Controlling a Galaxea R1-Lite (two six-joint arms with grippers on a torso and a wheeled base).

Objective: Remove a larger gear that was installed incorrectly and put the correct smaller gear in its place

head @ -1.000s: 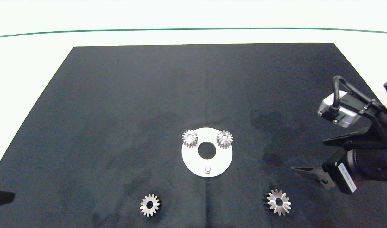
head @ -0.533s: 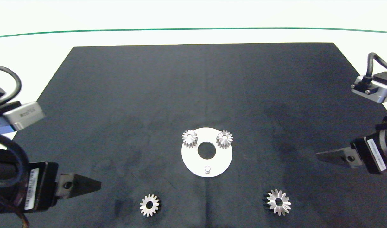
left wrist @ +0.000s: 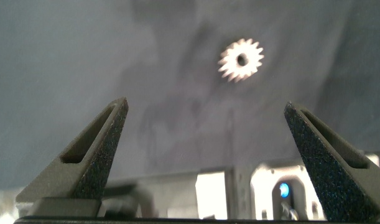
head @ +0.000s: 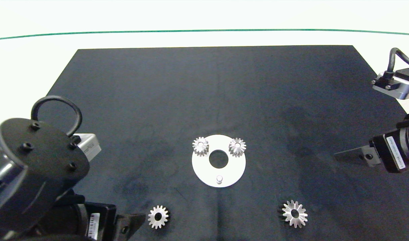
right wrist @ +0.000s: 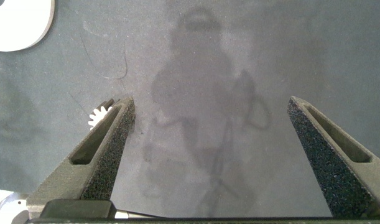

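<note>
The larger gear [head: 294, 213], star-like with pointed teeth, lies flat on the black mat at the front right, off the white disc [head: 204, 170]. The smaller gear [head: 158, 217] lies on the mat at the front left. Two other small gears [head: 200, 146] [head: 237, 146] sit on the disc's back pegs, and its front peg [head: 219, 179] is bare. My left gripper [head: 139, 221] is just left of the smaller gear [left wrist: 241, 60], open [left wrist: 205, 106] and holding nothing. My right gripper [head: 338, 154] hovers open [right wrist: 208, 102] at the right, behind the larger gear [right wrist: 97, 116], which peeks past one finger.
The black mat [head: 211, 87] covers most of the white table, with a green line [head: 204, 31] across the far side. A corner of the white disc [right wrist: 15, 25] shows in the right wrist view.
My left arm has swung in from the left edge and down to the front, right up to the smaller gear. My right arm has drawn back toward the right edge.
</note>
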